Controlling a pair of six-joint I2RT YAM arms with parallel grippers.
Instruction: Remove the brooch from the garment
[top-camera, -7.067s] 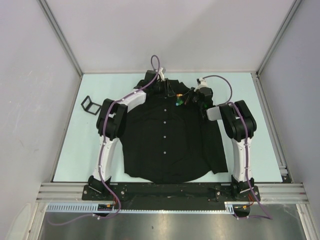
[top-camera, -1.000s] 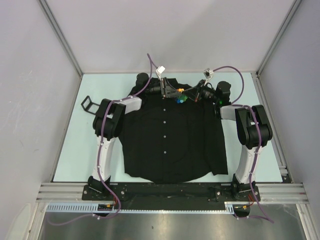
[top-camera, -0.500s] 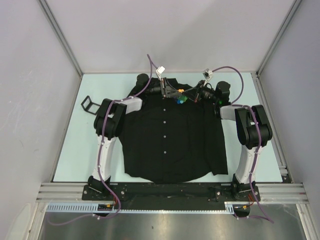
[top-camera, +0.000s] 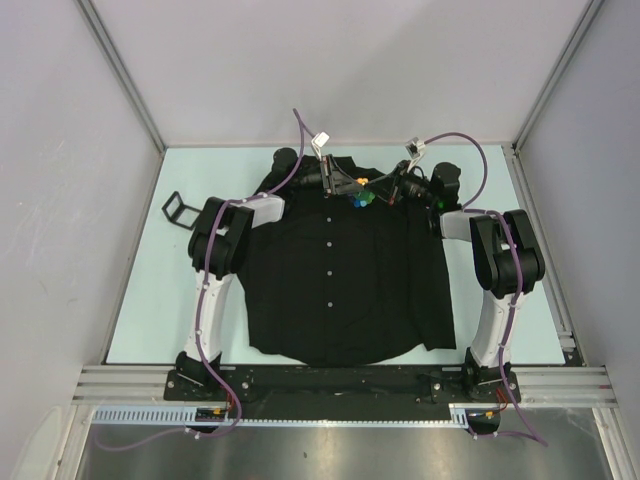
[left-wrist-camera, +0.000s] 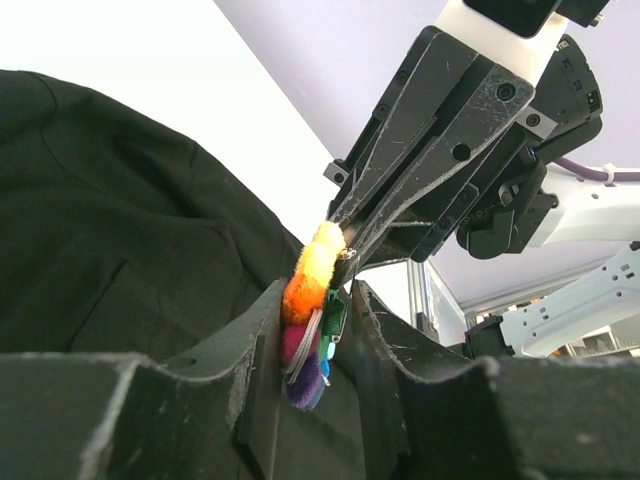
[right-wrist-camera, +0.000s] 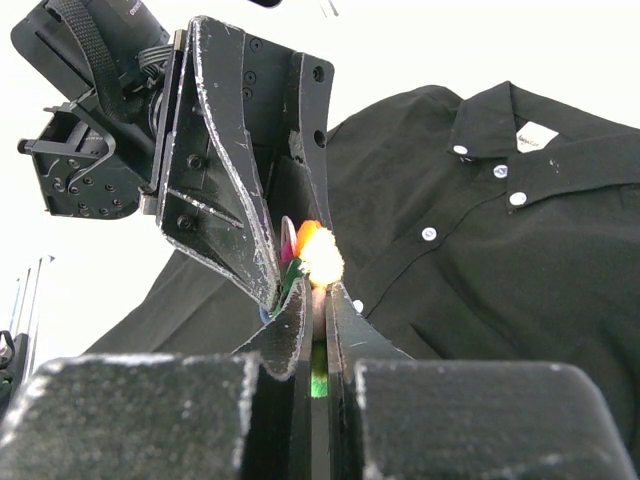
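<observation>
The black shirt (top-camera: 340, 290) lies flat on the table with its collar at the far side. The rainbow brooch (top-camera: 360, 198) is held in the air above the shirt, between both grippers. My left gripper (top-camera: 350, 187) comes in from the left and my right gripper (top-camera: 374, 190) from the right. In the left wrist view the brooch (left-wrist-camera: 305, 320) stands edge-on between my left jaws (left-wrist-camera: 318, 300), filling the gap, and the right gripper (left-wrist-camera: 345, 232) pinches its yellow petal. In the right wrist view my right gripper (right-wrist-camera: 318, 290) is shut on the brooch's (right-wrist-camera: 320, 255) edge, with the left gripper (right-wrist-camera: 275, 270) around its far part.
A small black frame-like object (top-camera: 178, 208) lies on the table left of the shirt. White buttons (right-wrist-camera: 428, 234) run down the shirt front. Grey walls and metal rails (top-camera: 545, 250) bound the table. Purple cables arc above both wrists.
Since seven seconds ago both wrists have turned level and risen with the brooch. Over the last second nothing visibly moved.
</observation>
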